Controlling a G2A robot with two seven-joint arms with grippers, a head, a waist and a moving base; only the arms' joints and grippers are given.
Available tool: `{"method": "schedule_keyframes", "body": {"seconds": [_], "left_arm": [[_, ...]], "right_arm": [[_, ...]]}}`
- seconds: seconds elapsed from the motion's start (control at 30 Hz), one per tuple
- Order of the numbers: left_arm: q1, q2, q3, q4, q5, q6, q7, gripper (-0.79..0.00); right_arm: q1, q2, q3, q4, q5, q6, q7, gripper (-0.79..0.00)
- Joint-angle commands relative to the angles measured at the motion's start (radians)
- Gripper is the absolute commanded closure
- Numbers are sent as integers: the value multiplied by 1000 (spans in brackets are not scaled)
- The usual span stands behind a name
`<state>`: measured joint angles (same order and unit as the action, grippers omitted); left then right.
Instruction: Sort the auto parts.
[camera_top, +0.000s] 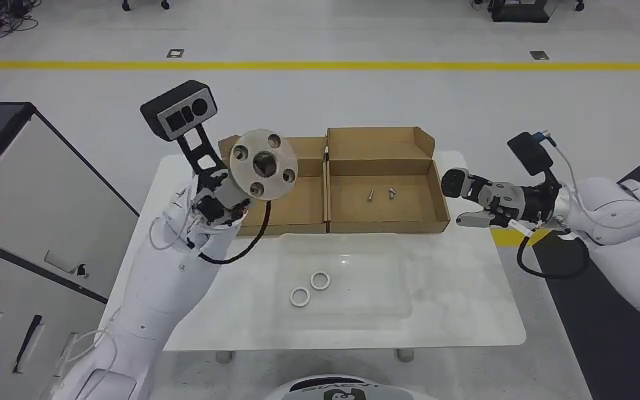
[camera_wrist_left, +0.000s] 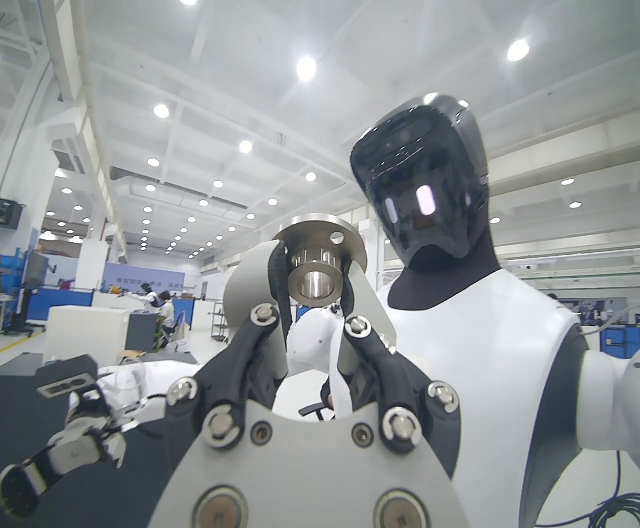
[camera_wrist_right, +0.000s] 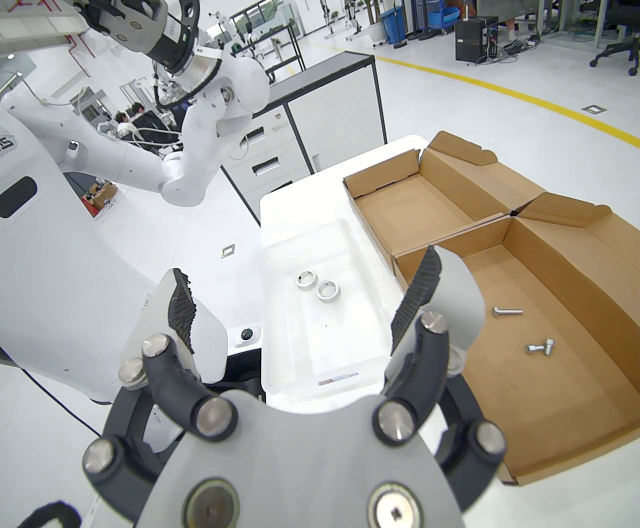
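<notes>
Left gripper (camera_wrist_left: 311, 265) clenched on the flanged hub (camera_top: 263, 160), held high near the left box (camera_top: 300, 205) (not dropped yet). Right gripper (camera_wrist_right: 306, 270) hung released beside the right box (camera_wrist_right: 575, 280), three bolts (camera_wrist_right: 506, 312) already inside. Two rings (camera_wrist_right: 306, 279) left in the clear tray (camera_wrist_right: 325, 235); roughly half sorted.

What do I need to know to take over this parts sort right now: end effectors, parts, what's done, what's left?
The left end effector is shut on the flange, held up above the left box.
The right end effector is open and holds nothing, beside the right box.
Done: three bolts lie in the right box.
Left: set the flange down, probably in the left box; then sort the two rings in the clear tray.
</notes>
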<state>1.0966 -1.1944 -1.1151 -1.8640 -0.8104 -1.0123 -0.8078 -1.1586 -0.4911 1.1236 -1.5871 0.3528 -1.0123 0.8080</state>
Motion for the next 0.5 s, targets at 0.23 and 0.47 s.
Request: {"method": "schedule_keyframes", "body": {"seconds": [0.23,0.47], "left_arm": [[-10,-26,12,-63,-143,0,0,0],[-1,-29,-5,-37,-45,0,0,0]], "right_arm": [[0,0,0,0,0,0,0,-785],[0,0,0,0,0,0,0,-785]]}}
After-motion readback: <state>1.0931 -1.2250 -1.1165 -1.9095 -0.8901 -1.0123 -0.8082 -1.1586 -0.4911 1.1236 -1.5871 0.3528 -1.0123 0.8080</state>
